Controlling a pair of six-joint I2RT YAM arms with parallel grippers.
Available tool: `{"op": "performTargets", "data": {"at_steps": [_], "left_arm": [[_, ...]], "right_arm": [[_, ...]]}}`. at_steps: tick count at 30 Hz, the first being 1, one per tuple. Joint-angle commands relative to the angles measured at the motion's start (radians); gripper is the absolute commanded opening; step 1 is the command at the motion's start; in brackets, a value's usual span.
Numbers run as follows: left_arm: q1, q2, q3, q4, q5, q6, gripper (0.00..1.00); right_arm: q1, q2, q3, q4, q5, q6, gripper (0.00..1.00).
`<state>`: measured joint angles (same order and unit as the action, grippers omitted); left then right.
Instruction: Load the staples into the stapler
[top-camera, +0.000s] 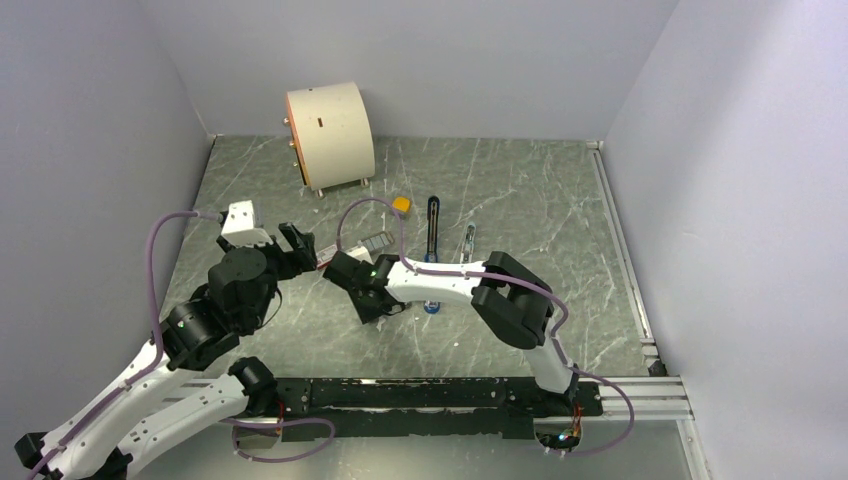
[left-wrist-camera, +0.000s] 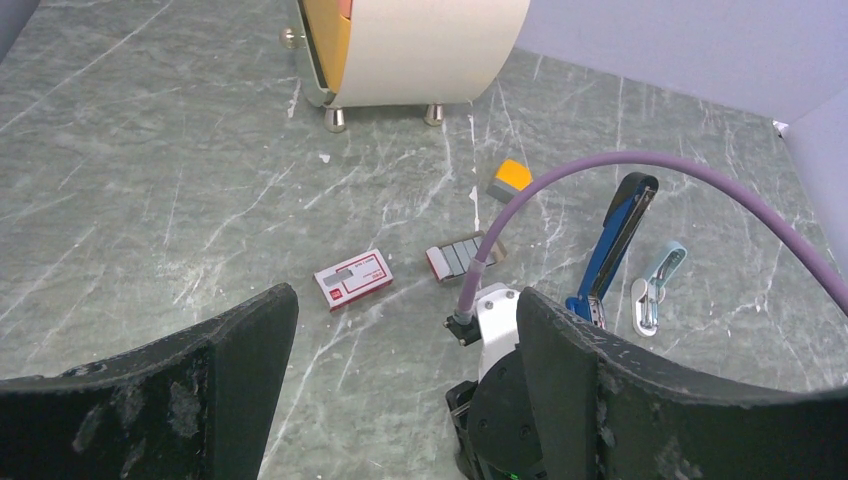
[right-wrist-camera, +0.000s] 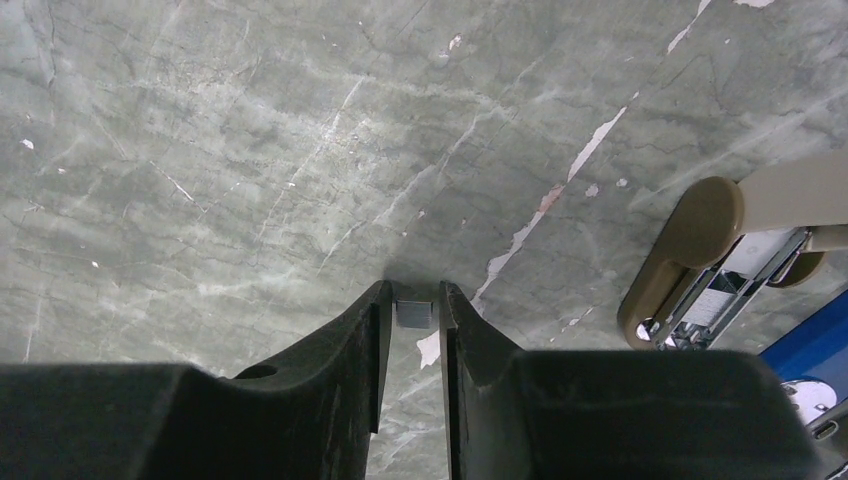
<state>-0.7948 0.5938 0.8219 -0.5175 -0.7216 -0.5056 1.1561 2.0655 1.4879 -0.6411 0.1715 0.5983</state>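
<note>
About to pinch staples (right-wrist-camera: 412, 313) between right claw (right-wrist-camera: 413, 300) tips: light, stiff, slick strip, likely to snap; best held across long sides, gently; left claw (left-wrist-camera: 405, 310) gaping, empty.

The right gripper (right-wrist-camera: 412, 303) had its black fingers (right-wrist-camera: 365, 335) part open around a small grey strip of staples (right-wrist-camera: 413, 314) over the marbled worktop (right-wrist-camera: 250, 150). A beige-handled tool (right-wrist-camera: 700, 225) and the blue stapler (right-wrist-camera: 815, 338) lay at right.

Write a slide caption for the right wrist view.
Right gripper jaws about to close on the staples over the marbled table; blue stapler at right edge.
</note>
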Motion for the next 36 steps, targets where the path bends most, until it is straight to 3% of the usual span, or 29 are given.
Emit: {"op": "performTargets", "data": {"at_steps": [1, 18, 30, 36], "left_arm": [[0.005, -0.003, 0.022, 0.001, -0.004, -0.009, 0.85], [0.005, -0.004, 0.022, -0.001, -0.004, -0.008, 0.85], [0.005, 0.002, 0.022, 0.001, -0.005, -0.008, 0.84], [0.005, -0.003, 0.019, 0.004, -0.007, -0.010, 0.85]], "right_arm": [[0.008, 0.035, 0.012, -0.025, 0.010, 0.010, 0.29], [0.014, 0.016, 0.003, -0.016, 0.070, 0.024, 0.18], [0.004, -0.179, -0.037, 0.125, 0.190, -0.078, 0.19], [-0.072, -0.305, -0.113, 0.166, 0.241, -0.090, 0.19]]}}
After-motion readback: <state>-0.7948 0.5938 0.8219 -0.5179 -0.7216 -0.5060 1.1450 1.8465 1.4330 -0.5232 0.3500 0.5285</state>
